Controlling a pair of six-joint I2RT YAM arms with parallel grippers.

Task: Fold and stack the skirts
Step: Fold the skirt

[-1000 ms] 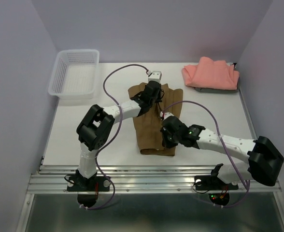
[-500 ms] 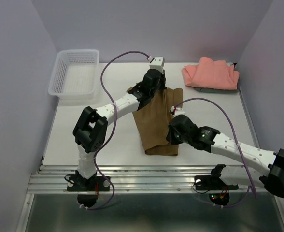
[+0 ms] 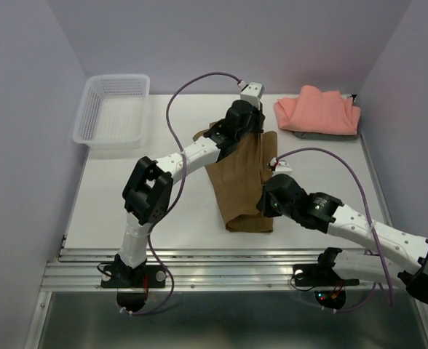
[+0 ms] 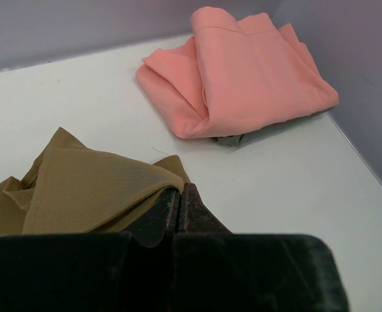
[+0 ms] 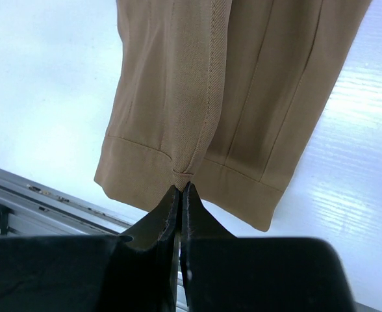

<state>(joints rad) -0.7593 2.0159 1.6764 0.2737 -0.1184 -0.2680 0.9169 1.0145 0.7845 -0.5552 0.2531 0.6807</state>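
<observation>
Skirts, three: olive (image 3: 242, 185), pink (image 3: 317, 110), seemingly grey (image 4: 246, 136); basket (image 3: 90, 125), one.

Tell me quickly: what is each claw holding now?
Left claw: closed on the olive-brown pleated cloth skirt.
Right claw: closed on the same skirt's hem.

The left arm (image 3: 192, 154) stretches far forward from a bent elbow, the left fingers (image 4: 162, 221) pressed together on a fold of the olive-brown skirt (image 4: 80, 188). The right arm (image 3: 359, 229) reaches in low, with the right fingers (image 5: 165, 211) pinching that skirt's hem.
</observation>
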